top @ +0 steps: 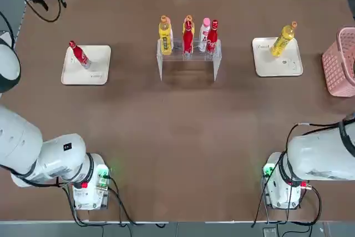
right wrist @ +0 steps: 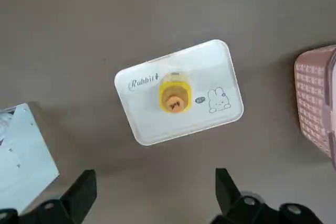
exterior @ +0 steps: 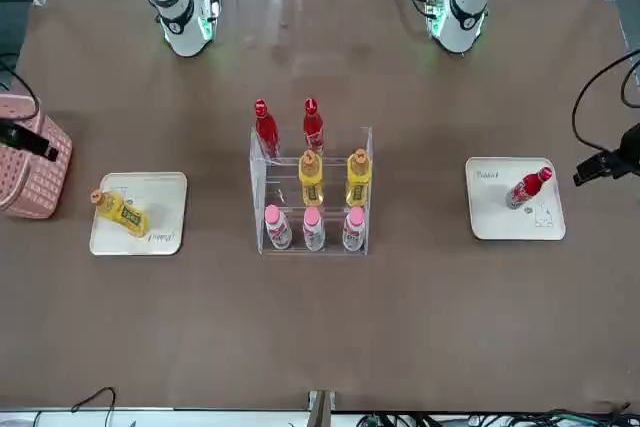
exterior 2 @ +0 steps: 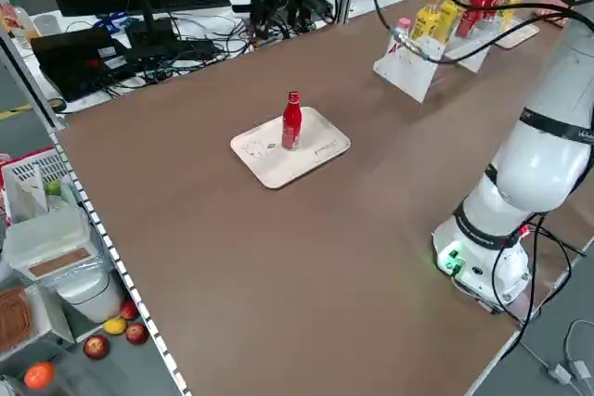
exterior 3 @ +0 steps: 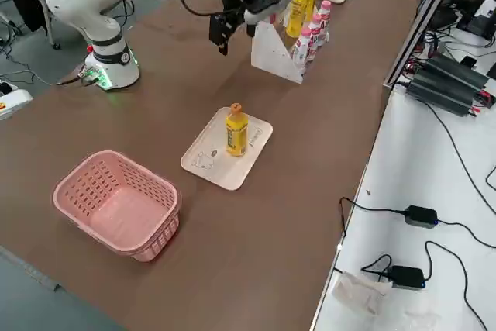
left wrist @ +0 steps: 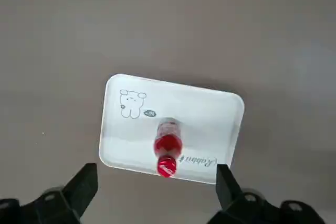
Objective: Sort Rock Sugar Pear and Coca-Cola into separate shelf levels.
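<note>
Below spread left jaws, Coca-Cola [left wrist: 167, 148] upright on tray [left wrist: 215, 114], right jaws spread too

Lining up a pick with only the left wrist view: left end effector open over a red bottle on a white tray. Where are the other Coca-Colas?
Observer: Two Coca-Cola bottles stand on the shelf levels, row nearest the robot; its left spot is free.
Operator: Rock Sugar Pear?
Observer: Two on the next row; a third stands on the right tray.
Operator: Right end effector?
Observer: Open, empty, up over the table by that tray.
</note>
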`<move>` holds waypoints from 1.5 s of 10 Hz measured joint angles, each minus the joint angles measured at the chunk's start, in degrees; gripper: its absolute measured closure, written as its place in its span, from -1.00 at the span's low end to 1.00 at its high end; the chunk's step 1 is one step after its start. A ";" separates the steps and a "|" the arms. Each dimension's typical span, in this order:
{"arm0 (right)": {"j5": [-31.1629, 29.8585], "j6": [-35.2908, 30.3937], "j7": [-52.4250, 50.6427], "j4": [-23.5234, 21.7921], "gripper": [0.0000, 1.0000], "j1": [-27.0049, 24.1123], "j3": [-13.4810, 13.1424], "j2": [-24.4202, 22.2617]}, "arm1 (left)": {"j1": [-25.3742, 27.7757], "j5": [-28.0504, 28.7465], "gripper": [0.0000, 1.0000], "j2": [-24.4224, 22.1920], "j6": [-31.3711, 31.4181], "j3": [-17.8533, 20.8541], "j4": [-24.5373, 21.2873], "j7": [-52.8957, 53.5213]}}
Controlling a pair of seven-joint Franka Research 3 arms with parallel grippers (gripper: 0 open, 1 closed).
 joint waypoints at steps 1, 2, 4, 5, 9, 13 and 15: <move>0.00 1.77 0.02 -0.27 -1.00 -0.40 0.00 2.12 | 0.65 0.00 -0.99 0.18 2.92 -0.03 -2.30 0.25; -0.01 4.15 0.02 -1.01 -1.00 -0.80 0.00 3.77 | 0.62 0.00 -0.99 0.18 6.51 -0.18 -5.36 0.25; -0.54 8.62 0.11 -4.13 -1.00 -1.19 -0.10 5.24 | 0.58 0.00 -0.93 0.14 14.27 -0.37 -12.34 0.25; -0.97 9.30 0.38 -5.31 -1.00 -1.23 -0.26 5.54 | 0.78 0.00 -0.89 0.09 17.40 -0.35 -15.55 0.25; -1.26 13.00 2.84 -10.54 -1.00 -1.09 -0.69 6.00 | 1.53 0.00 -0.82 0.25 19.31 -0.39 -19.50 0.25; -1.26 19.68 3.17 -15.92 -1.00 -0.32 -0.64 5.15 | 1.51 0.00 -0.59 0.27 20.24 -0.70 -23.16 0.17; -1.26 20.78 4.07 -17.11 -1.00 0.50 -0.62 4.46 | 1.36 0.00 -0.35 0.24 20.65 -0.86 -23.08 0.13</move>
